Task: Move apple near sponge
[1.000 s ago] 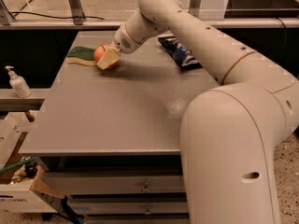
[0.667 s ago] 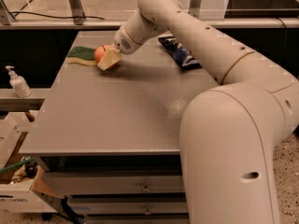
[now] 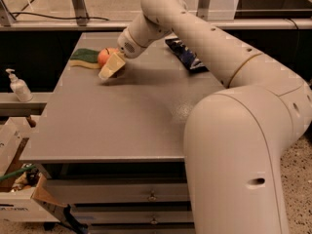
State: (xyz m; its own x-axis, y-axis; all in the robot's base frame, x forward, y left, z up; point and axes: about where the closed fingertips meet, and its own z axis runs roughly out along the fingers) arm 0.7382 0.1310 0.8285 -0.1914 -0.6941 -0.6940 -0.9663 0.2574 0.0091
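Observation:
The red-orange apple [image 3: 105, 56] is at the far left of the grey table [image 3: 122, 126], right next to the sponge [image 3: 84, 58], which lies flat with its dark green top up. The apple touches or nearly touches the sponge's right end. My gripper [image 3: 110, 67] reaches in from the right and is at the apple, with its pale yellow part covering the apple's lower right side. The apple appears to be down at table level.
A dark blue chip bag [image 3: 185, 55] lies at the far right of the table, partly behind my arm. A soap bottle [image 3: 18, 86] stands on a ledge to the left. A cardboard box [image 3: 19, 189] sits on the floor at the lower left.

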